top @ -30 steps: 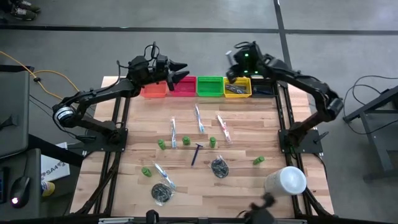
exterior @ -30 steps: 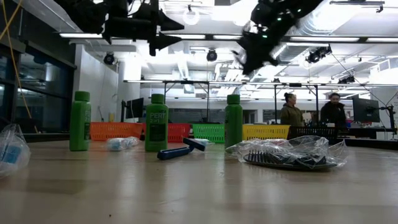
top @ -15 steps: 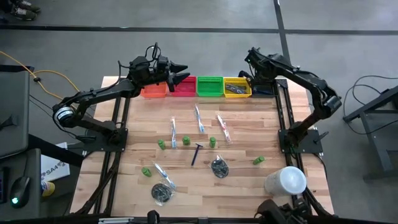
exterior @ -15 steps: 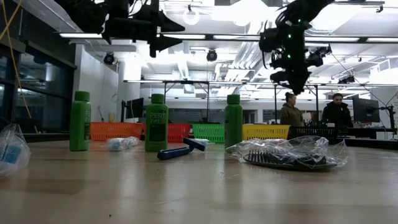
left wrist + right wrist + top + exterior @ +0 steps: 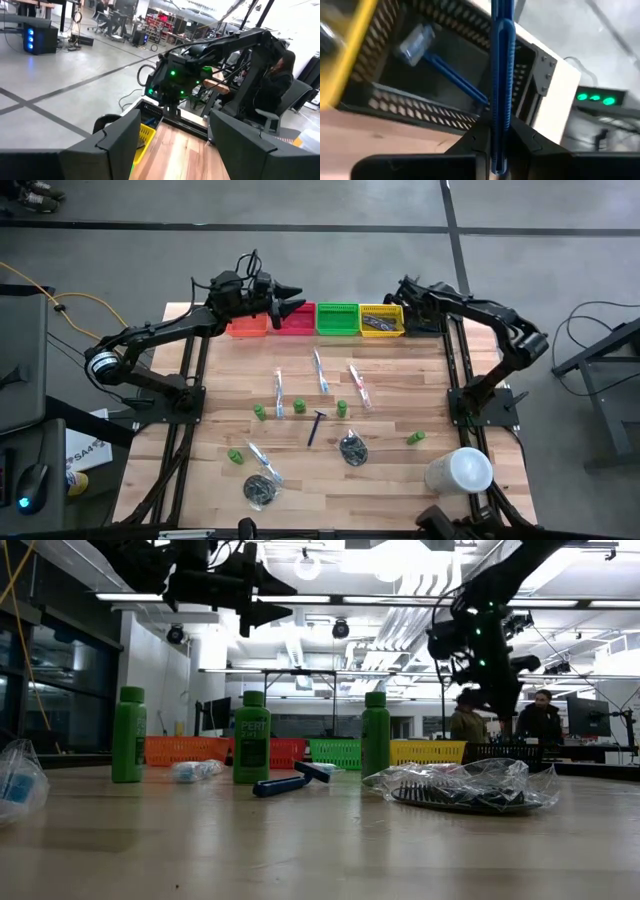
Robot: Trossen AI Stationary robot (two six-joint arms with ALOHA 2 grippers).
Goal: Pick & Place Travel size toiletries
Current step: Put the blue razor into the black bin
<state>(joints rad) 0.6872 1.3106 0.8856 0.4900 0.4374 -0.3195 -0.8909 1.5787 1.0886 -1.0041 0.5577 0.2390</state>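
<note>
Gripping one blue razor (image 5: 501, 75), the right gripper (image 5: 495, 145) hovers over a black bin (image 5: 485, 45) holding one razor; left gripper (image 5: 290, 302) gapes empty.

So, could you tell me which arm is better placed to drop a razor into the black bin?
Right: its gripper is shut on a blue razor above the black bin; the left gripper hangs open over the red bin.

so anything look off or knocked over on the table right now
No. The green bottle near the large white cylinder stands upright, like the other green bottles. The right gripper is shut on a blue razor above a dark bin already holding another razor.
</note>
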